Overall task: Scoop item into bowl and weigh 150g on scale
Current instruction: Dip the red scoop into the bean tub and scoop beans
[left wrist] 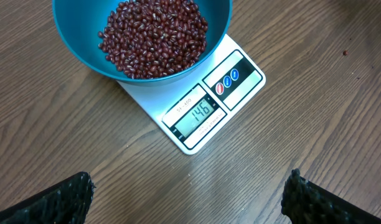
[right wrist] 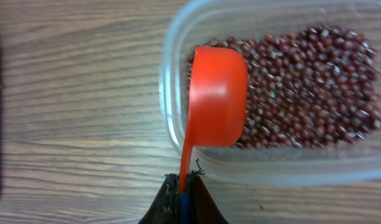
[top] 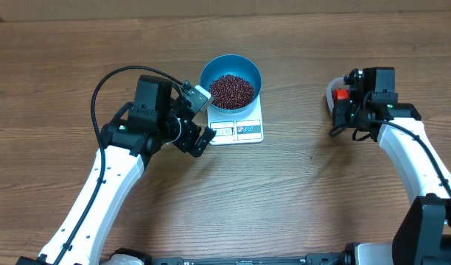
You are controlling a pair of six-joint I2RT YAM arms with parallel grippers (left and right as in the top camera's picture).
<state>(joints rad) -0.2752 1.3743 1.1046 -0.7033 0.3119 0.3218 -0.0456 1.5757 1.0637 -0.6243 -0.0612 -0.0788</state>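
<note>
Overhead, dark red-brown beans [top: 231,90] are seen in the round blue bowl [top: 210,68] on the white digital scale [top: 248,131]. The left hand [top: 202,116] is spread wide, empty. The right hand [right wrist: 184,190] is clamped on an orange plastic scoop [right wrist: 216,96].

A robotics lab bench, by the look of it: one plain wood-grain table [top: 299,213], with a white-and-black left arm [top: 100,191] reaching in from 7 o'clock and a right arm [top: 417,154] from 5 o'clock (cables looped on both). Kitchen touches are few: a white scale [top: 249,131] under a blue bowl [top: 208,73] of beans [top: 231,90] toward 12 o'clock, and a clear tub [right wrist: 172,93] with an orange scoop [right wrist: 215,93] toward 3 o'clock.
</note>
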